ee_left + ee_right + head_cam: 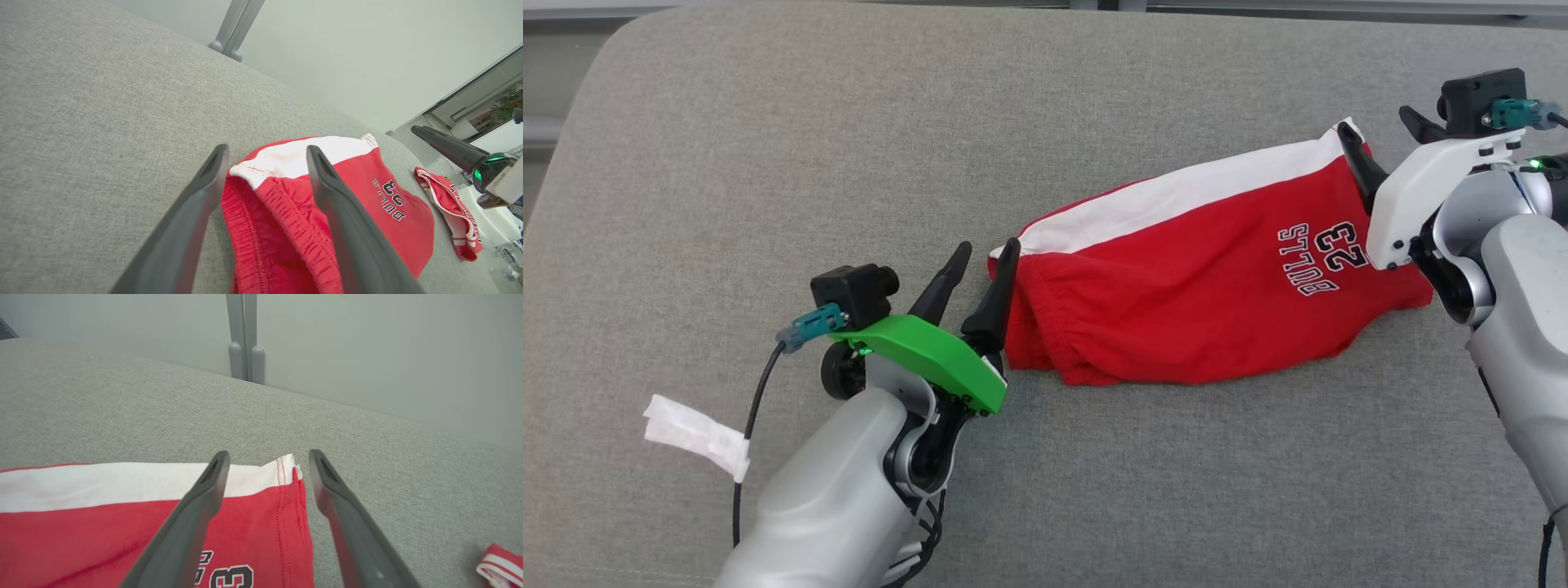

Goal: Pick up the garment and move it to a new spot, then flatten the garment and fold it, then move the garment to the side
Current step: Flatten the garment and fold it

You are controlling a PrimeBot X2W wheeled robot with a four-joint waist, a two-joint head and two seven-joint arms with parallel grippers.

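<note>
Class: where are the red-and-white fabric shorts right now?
Head view, right of centre on the grey fabric cushion: the red-and-white fabric shorts lie between the left hand and the right hand.

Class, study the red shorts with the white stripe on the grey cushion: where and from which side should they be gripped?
Probably the two white-stripe corners of the red shorts: the gathered waistband corner from the left with the left gripper, the hem corner from the right with the right gripper. Both lie exposed.

Grey cushion, pale wall, perhaps window.
</note>
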